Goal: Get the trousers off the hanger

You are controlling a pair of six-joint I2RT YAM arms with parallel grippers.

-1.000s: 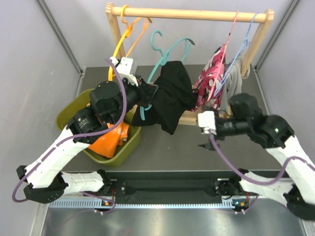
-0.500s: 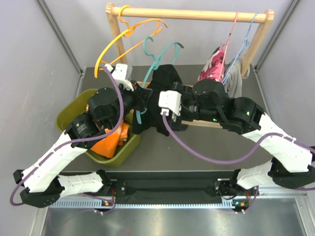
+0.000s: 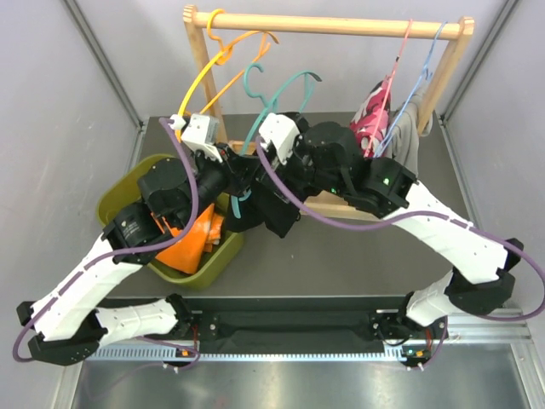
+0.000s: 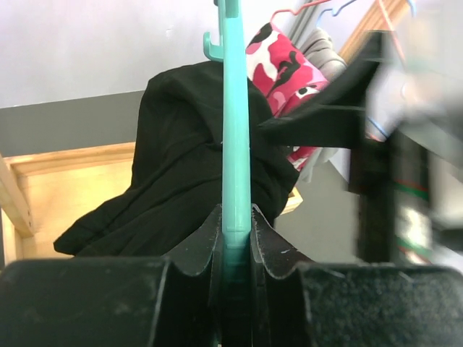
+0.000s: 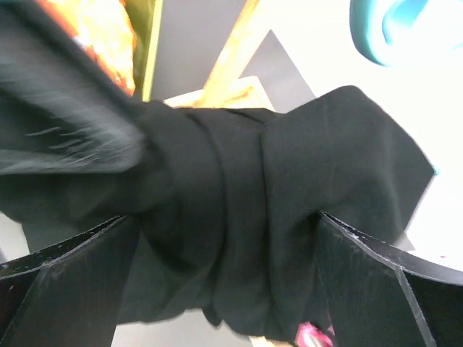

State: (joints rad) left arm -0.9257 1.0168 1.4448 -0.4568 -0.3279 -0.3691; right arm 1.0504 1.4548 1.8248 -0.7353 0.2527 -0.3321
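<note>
Black trousers [image 3: 277,211] not yet off the teal hanger [image 4: 235,130]; both arms are in place on them.

At mid-table, near the wooden rack [image 3: 328,24], the cloth hangs bunched over the hanger. The left gripper [image 4: 235,238] is clamped on the hanger's lower end. The right gripper [image 5: 224,260] has its jaws spread wide to either side of the bundle, so pinching and pulling free appear to remain. An orange hanger [image 3: 223,64] crowds the far left, a pink camouflage garment [image 3: 372,115] the right, and a green bin [image 3: 115,198] sits left.
</note>
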